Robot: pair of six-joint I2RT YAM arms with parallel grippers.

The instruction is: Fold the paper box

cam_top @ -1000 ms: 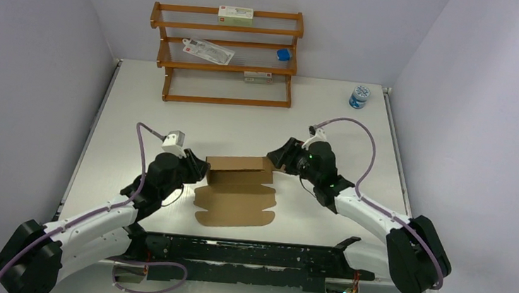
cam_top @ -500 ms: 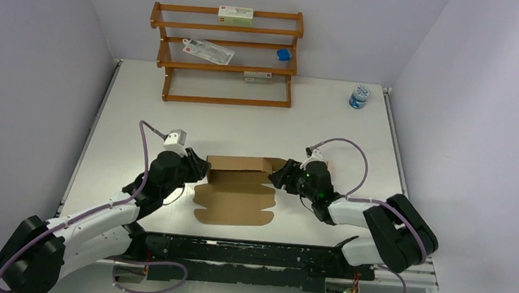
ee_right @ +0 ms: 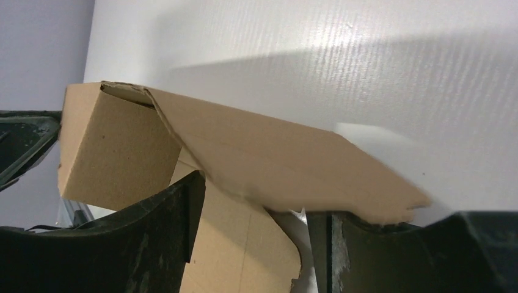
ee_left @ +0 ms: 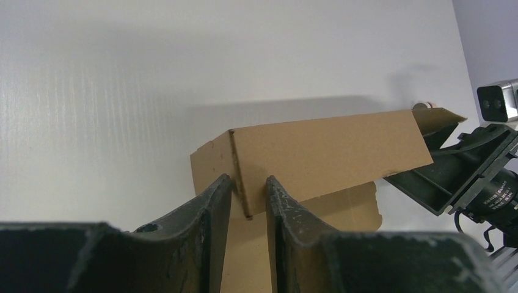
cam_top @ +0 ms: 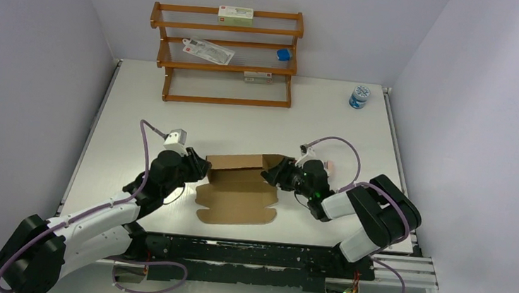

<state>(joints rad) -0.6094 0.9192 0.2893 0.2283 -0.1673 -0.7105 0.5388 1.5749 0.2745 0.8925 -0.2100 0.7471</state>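
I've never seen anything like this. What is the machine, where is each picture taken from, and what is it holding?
Two robot arms are bolted to a white table. The wide picture looks down from above; the other two come from a camera on each wrist. Between the arms lies the paper box: brown cardboard, partly folded, one wall upright. The left gripper straddles that wall's corner; whether it pinches is unclear. The right gripper is open around the opposite flap. A wooden rack stands farther back.

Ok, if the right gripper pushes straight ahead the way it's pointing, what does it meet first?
The paper box: its raised end flap lies right ahead of the right gripper, across its open jaws. Whether they touch is unclear.
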